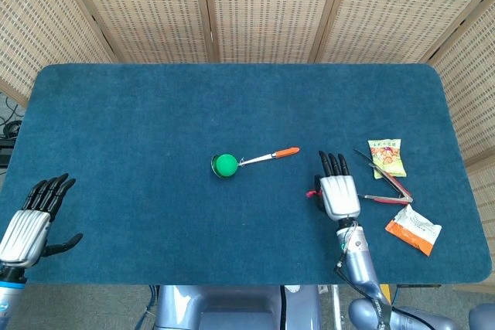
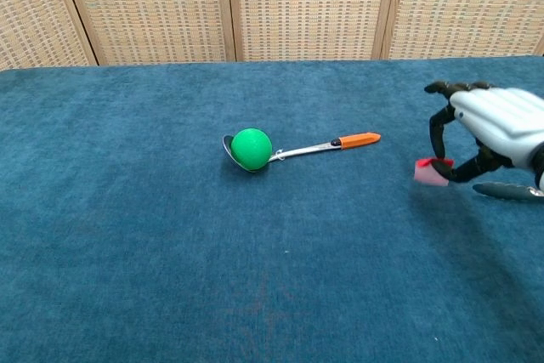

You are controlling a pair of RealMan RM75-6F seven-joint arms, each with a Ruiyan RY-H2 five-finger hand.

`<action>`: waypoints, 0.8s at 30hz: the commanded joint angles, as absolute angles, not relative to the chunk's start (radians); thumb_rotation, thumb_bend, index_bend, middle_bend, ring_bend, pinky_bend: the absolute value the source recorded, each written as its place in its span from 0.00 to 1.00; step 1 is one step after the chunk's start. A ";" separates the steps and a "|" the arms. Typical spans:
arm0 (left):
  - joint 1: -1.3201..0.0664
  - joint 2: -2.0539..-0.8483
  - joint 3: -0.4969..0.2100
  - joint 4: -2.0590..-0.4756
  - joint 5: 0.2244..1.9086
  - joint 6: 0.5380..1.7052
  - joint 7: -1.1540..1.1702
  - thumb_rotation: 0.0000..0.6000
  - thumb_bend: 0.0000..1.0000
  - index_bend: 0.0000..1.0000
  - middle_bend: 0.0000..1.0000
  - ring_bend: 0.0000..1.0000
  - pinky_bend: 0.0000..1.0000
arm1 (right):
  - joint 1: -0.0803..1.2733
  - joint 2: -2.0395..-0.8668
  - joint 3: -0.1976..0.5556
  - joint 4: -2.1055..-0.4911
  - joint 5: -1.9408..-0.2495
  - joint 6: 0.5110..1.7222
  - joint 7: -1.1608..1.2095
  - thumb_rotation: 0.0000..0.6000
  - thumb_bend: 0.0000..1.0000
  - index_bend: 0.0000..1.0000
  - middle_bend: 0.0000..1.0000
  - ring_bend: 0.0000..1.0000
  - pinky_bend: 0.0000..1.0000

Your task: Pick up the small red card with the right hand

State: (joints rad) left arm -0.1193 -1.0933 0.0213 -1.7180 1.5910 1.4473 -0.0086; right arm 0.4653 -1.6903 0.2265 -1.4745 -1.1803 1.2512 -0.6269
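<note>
The small red card [image 2: 431, 172] hangs above the blue cloth, pinched between the thumb and a finger of my right hand [image 2: 489, 129]. From the head view only a sliver of the card [image 1: 314, 193] shows at the left edge of my right hand [image 1: 338, 193], whose back faces the camera. My left hand [image 1: 31, 220] hovers above the near left corner of the table, fingers spread and holding nothing.
A green ball [image 1: 225, 164] sits in a spoon with an orange handle [image 1: 287, 151] mid-table. Right of my right hand lie metal tongs [image 1: 387, 183], a yellow snack bag [image 1: 386, 157] and an orange-white packet [image 1: 413, 228]. Wicker screens stand behind the table.
</note>
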 commanded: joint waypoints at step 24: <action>-0.102 -1.084 0.025 -1.740 1.623 1.493 0.005 1.00 0.22 0.00 0.00 0.00 0.00 | 0.184 -1.229 0.067 -1.832 -1.434 1.545 -0.379 1.00 0.23 0.24 0.00 0.00 0.00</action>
